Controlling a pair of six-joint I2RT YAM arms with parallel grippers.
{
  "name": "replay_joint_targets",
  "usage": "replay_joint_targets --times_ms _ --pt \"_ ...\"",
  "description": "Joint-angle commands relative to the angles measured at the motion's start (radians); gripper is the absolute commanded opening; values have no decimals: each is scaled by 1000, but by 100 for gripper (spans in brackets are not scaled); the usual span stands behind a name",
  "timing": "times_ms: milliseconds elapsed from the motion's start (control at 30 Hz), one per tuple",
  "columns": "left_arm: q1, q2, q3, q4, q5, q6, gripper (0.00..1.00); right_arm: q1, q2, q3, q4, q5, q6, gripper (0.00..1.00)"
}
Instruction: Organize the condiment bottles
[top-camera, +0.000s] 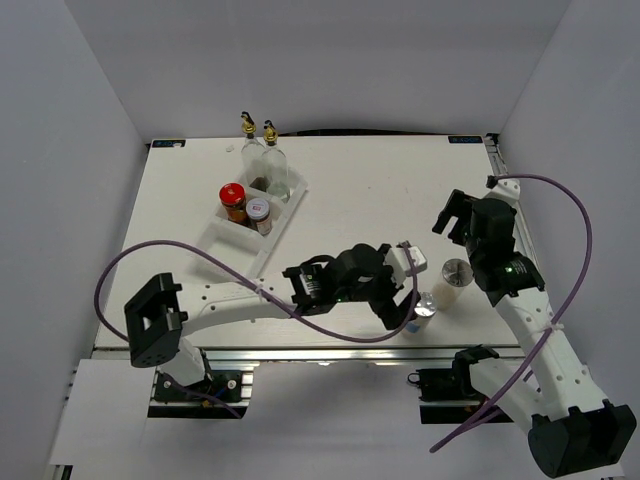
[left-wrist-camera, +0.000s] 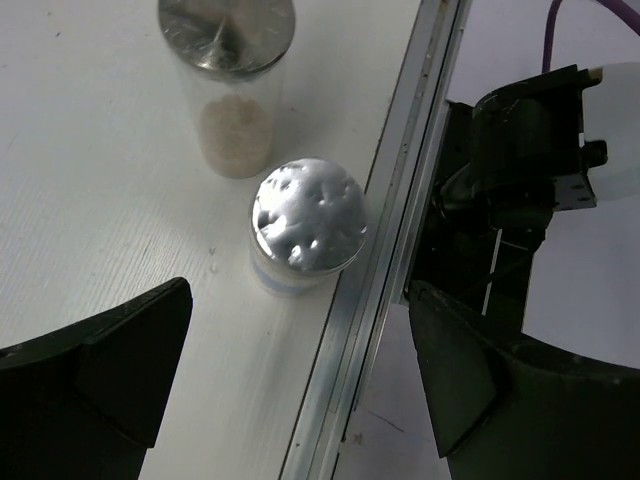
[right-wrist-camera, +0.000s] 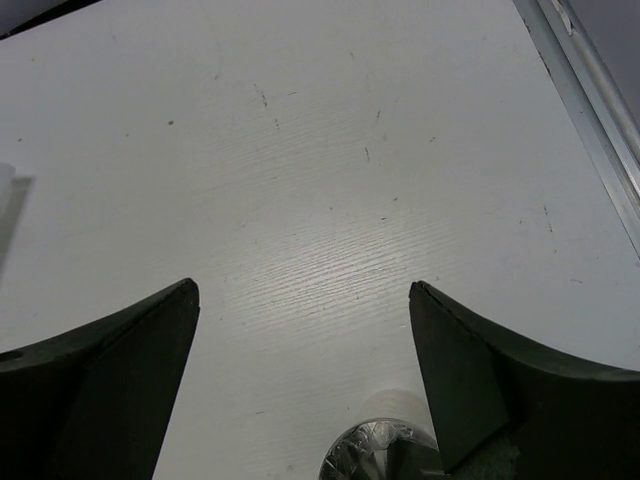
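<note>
Two tall clear glass bottles (top-camera: 248, 150) (top-camera: 272, 158) with gold pourers stand at the back of the white stepped tray (top-camera: 232, 243). In front of them on the tray are a red-capped jar (top-camera: 232, 198) and a small silver-lidded jar (top-camera: 258, 211). Two silver-topped shakers stand near the table's front edge: a short one (top-camera: 426, 304) (left-wrist-camera: 308, 218) and a taller one (top-camera: 454, 279) (left-wrist-camera: 228, 45). My left gripper (top-camera: 407, 292) (left-wrist-camera: 300, 330) is open, just short of the short shaker, holding nothing. My right gripper (top-camera: 452, 215) (right-wrist-camera: 303, 288) is open over bare table beyond the taller shaker, whose top (right-wrist-camera: 385, 455) shows at the bottom edge.
The table's metal front rail (left-wrist-camera: 395, 240) runs right beside the short shaker, with the right arm's base (left-wrist-camera: 520, 150) just past it. White walls enclose the table on three sides. The purple cables (top-camera: 330, 325) loop over the front of the table.
</note>
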Motion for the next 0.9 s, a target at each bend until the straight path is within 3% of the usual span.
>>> replay_joint_targets --times_ms 0,233,367,633,733,767,867 --pt "-26 31 88 -11 55 71 98 -6 -31 -25 57 -58 -7 89" --pt "-46 177 218 -85 -11 89 98 -9 -68 -40 81 -95 -34 89" --pt "-49 247 287 -129 -121 82 98 -9 -89 -50 103 -124 -42 90" --pt "-52 338 352 -174 -152 60 96 -9 -108 -62 118 -115 -47 89" --pt "-52 317 349 -166 -183 48 80 -9 -117 -68 119 -110 -47 89" --pt "-52 304 344 -160 -197 45 65 -9 -118 -68 121 -109 -47 89" --pt "-52 236 324 -163 -301 26 34 -9 -126 -71 124 -101 -47 89"
